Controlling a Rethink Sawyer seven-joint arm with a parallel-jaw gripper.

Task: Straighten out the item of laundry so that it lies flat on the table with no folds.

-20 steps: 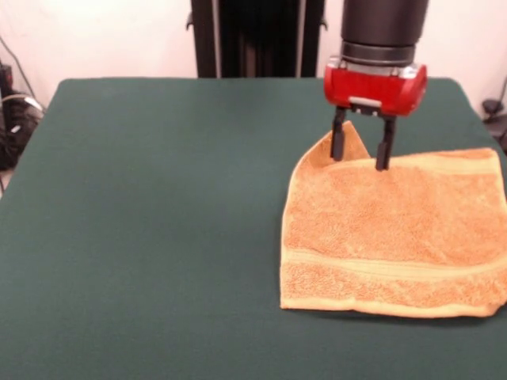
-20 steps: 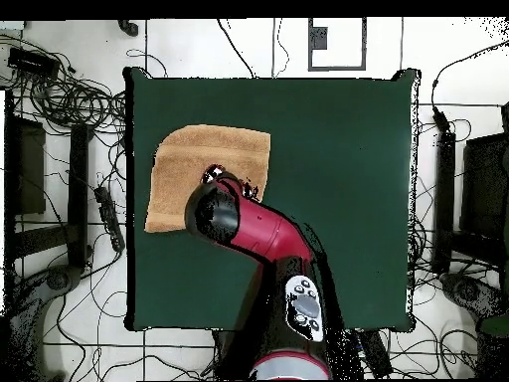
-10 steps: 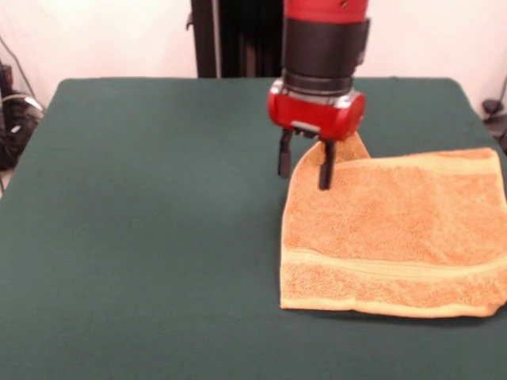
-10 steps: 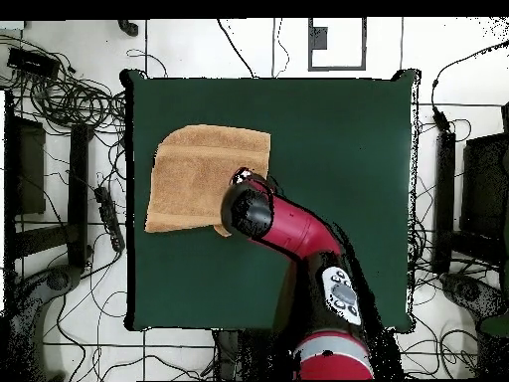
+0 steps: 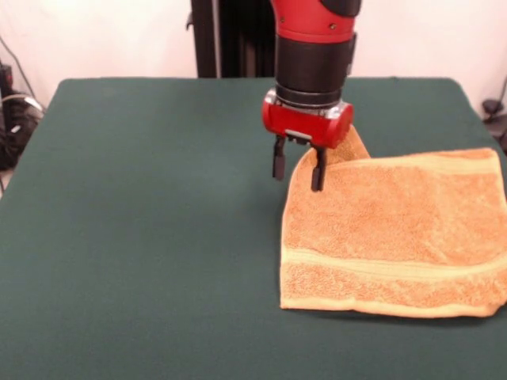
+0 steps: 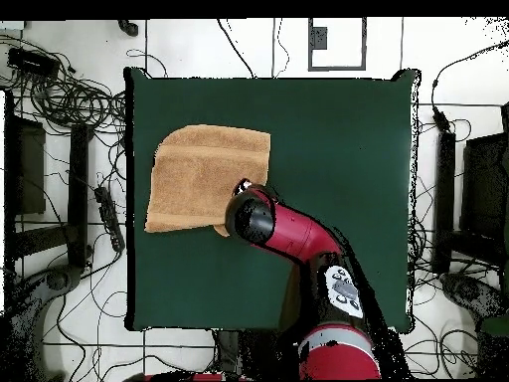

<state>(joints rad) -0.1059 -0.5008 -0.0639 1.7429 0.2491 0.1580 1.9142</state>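
While end effector (image 5: pixel 297 169) hangs with fingers apart, gripping nothing, over towel (image 5: pixel 396 233) corner nearest pedestal, that corner looks folded; towel spreads from fingers toward desk (image 5: pixel 142 237) side edge, long axis across.

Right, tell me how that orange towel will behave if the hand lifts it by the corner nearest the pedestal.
The towel will probably drape, not hold shape: its corner nearest the pedestal is already folded up. The terry pile looks grippy against the table, so pushing likely bunches it. The hand is open at that corner.
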